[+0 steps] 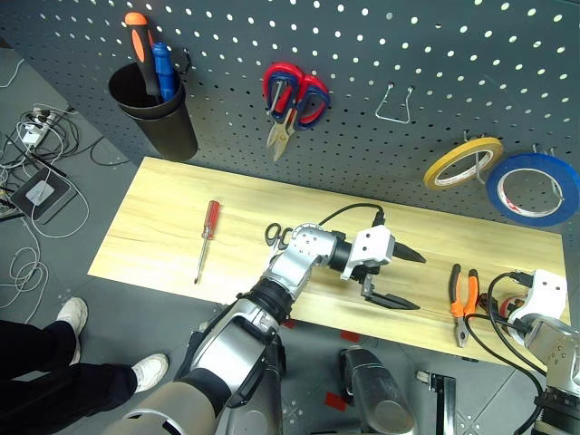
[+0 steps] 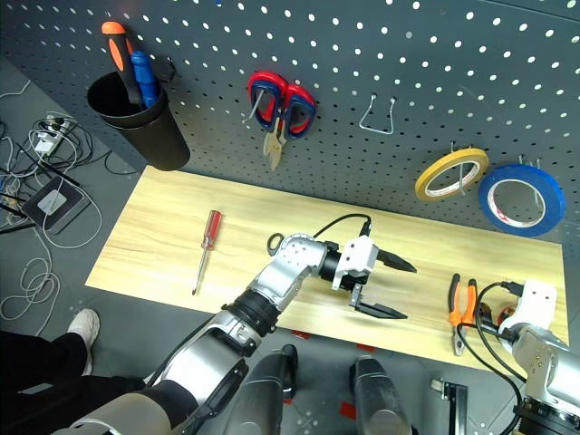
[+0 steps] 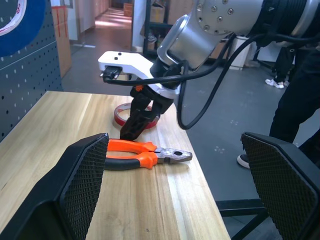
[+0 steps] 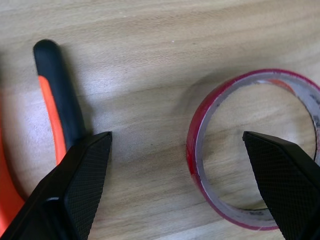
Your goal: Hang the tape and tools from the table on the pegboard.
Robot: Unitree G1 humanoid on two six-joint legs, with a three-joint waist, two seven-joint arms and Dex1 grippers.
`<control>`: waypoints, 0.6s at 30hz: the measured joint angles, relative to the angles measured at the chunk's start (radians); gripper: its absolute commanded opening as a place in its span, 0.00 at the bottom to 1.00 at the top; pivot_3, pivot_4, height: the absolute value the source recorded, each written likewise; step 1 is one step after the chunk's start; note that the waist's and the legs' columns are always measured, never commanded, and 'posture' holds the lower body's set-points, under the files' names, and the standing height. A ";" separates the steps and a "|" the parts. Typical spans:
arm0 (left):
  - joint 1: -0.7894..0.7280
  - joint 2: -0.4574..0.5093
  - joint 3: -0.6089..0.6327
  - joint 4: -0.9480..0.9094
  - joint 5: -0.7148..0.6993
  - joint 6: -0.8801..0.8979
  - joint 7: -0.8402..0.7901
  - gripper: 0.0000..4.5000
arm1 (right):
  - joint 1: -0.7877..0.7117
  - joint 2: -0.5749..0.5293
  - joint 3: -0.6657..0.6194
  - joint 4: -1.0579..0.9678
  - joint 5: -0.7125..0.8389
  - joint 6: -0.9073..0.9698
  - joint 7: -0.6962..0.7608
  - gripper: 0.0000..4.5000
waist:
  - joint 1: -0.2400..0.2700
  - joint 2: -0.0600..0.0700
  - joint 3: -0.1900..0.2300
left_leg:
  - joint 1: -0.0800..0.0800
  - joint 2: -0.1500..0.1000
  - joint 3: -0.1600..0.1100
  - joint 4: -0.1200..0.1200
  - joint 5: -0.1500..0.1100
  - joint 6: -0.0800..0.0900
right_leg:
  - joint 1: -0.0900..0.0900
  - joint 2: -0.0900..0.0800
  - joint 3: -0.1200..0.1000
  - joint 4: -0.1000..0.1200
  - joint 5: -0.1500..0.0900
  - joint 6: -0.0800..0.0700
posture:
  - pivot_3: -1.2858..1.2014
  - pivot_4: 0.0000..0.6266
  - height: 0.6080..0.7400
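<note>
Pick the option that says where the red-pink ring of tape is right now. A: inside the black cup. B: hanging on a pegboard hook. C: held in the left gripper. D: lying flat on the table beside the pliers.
D: the right wrist view shows the red-pink tape lying flat on the table next to the pliers, with the right gripper open above it.
</note>
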 measured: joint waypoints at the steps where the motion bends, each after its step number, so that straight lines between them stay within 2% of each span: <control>1: -0.001 0.000 0.000 0.000 0.000 0.000 -0.004 0.99 | -0.002 0.004 -0.007 0.000 0.003 0.005 -0.007 1.00 | 0.000 0.000 0.000 | 0.000 0.000 0.000 0.000 0.000 0.000 | 0.000 0.000 0.000 0.000 0.000 0.000 | 0.48 0.74 1.00; 8: -0.025 -0.004 0.003 0.000 0.000 0.000 -0.017 0.99 | -0.029 0.010 -0.044 0.039 0.005 -0.002 -0.018 1.00 | 0.000 -0.002 0.001 | 0.000 0.000 0.000 0.000 0.000 0.000 | 0.000 0.000 0.000 0.000 0.000 0.000 | 0.48 0.75 1.00; 11: -0.032 -0.010 0.003 0.001 0.000 0.000 -0.017 1.00 | -0.034 0.010 -0.054 0.051 0.005 -0.004 -0.021 0.87 | 0.000 -0.002 0.002 | 0.000 0.000 0.000 0.000 0.000 0.000 | 0.000 0.000 0.000 0.000 0.000 0.000 | 0.48 0.75 1.00; 18: -0.038 -0.014 0.005 0.002 0.000 -0.001 -0.019 1.00 | -0.052 0.014 -0.076 0.081 0.006 -0.004 -0.038 0.36 | 0.005 -0.003 0.002 | 0.000 0.000 0.000 0.000 0.000 0.000 | 0.000 0.000 0.000 0.000 0.000 0.000 | 0.48 0.75 1.00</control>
